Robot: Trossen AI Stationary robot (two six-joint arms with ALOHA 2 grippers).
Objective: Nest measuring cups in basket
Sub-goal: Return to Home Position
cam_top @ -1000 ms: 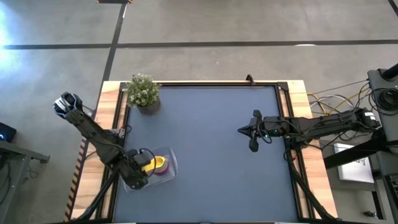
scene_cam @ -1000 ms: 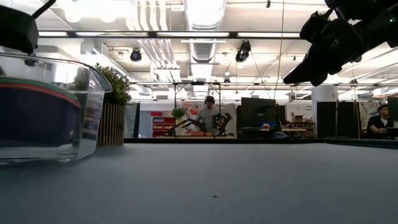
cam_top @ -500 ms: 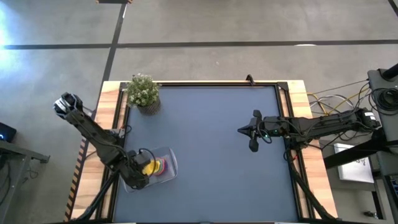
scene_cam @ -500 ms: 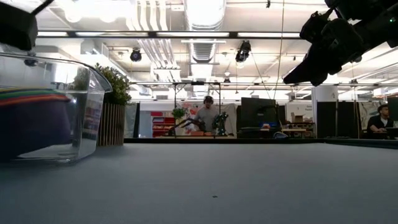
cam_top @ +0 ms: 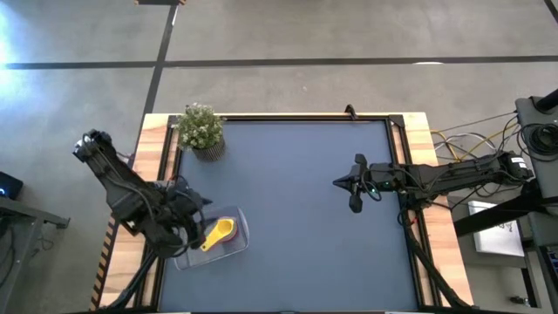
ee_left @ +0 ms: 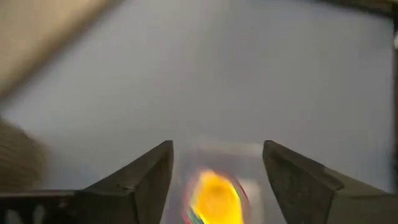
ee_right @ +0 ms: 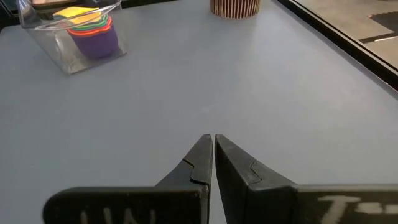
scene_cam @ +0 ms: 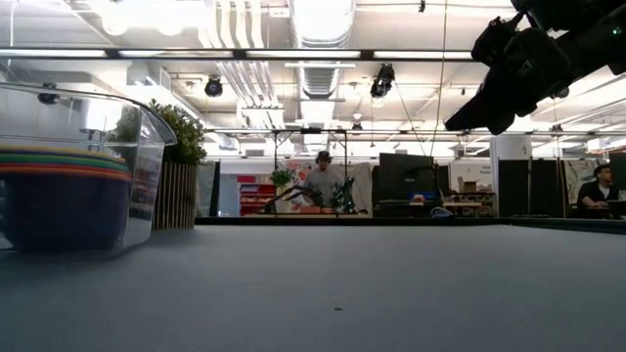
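The clear basket [cam_top: 237, 228] stands on the table's near left part, also shown in the low view [scene_cam: 137, 147] and the right wrist view [ee_right: 50, 43]. The measuring cups [ee_right: 93, 31] sit nested in it, purple at the bottom and the yellow cup [cam_top: 220, 232] on top, its handle pointing to the near left. My left gripper [ee_left: 217, 152] hangs open above the basket's left end [cam_top: 185, 234], clear of the cups. My right gripper [ee_right: 210, 138] is shut and hovers over the table's right part [cam_top: 338, 183].
A small potted plant [cam_top: 200, 129] stands at the table's far left corner. The blue-grey tabletop [cam_top: 296, 174] lies open between the basket and my right gripper. Black rails [cam_top: 161, 157] frame the tabletop. People sit in the room beyond the table [scene_cam: 321, 181].
My left gripper has risen from the basket and tipped up toward level, leaving the yellow cup on top of the nested stack. In the low view the basket and the stack have settled flat on the table.
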